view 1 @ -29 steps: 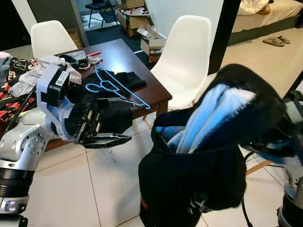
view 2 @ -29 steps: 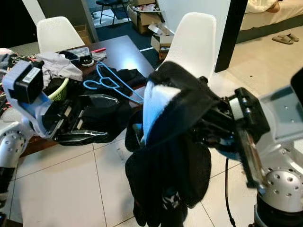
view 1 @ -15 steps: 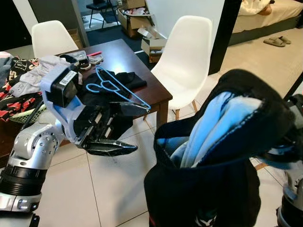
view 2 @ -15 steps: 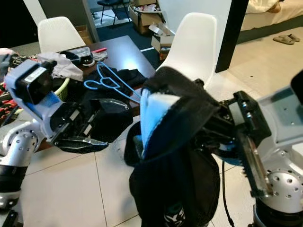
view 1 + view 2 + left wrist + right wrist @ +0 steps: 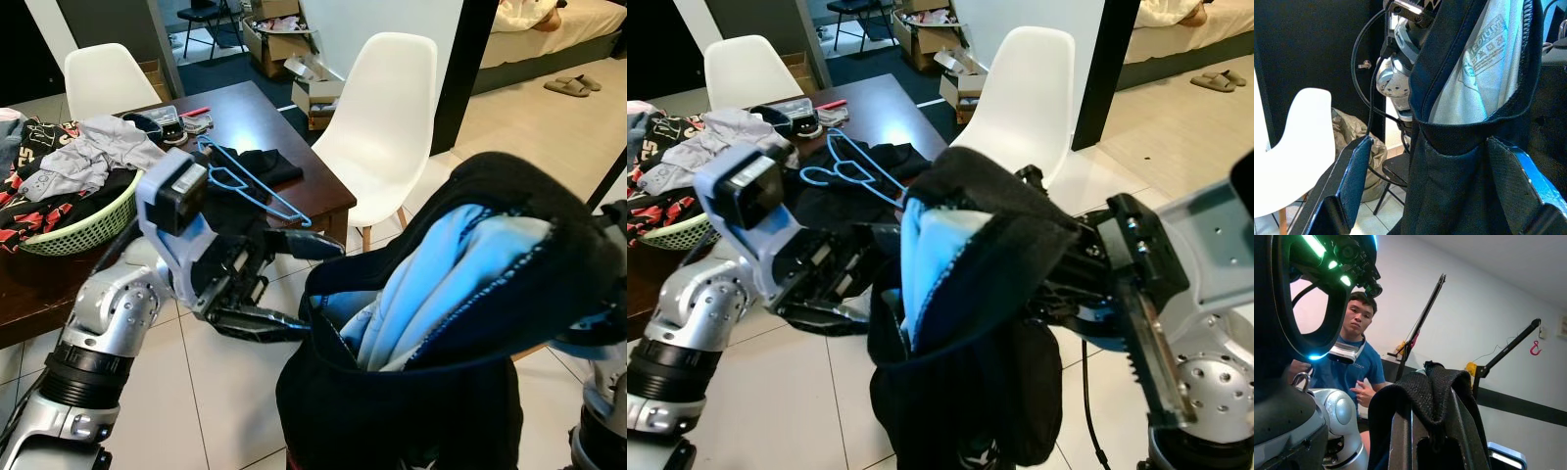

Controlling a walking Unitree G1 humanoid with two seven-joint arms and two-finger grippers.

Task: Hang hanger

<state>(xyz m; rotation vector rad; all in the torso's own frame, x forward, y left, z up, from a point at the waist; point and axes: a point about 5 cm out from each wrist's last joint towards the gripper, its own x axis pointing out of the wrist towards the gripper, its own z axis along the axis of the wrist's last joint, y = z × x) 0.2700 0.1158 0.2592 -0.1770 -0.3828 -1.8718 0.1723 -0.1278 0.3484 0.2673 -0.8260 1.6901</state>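
A black shirt [image 5: 431, 392] with a light-blue inside hangs in front of me, draped over my right gripper [image 5: 1432, 396], which is shut on its fabric. My left gripper [image 5: 312, 286] is open at the shirt's left edge, one finger above and one below the collar opening. In the left wrist view the two fingers [image 5: 1354, 178] stand on either side of the dark collar [image 5: 1449, 142]. The blue hanger [image 5: 245, 186] lies on the brown table [image 5: 260, 113], on top of a black cloth [image 5: 265, 164], behind my left arm.
A green basket [image 5: 83, 220] heaped with clothes sits on the table's left. White chairs [image 5: 382, 98] stand right of the table and behind it [image 5: 103, 73]. Tiled floor lies below. A person in a blue shirt [image 5: 1349, 372] is behind me.
My left gripper has swung right and forward from beside the table to the shirt's collar, its fingers spreading wider. The shirt in the right gripper has barely shifted.
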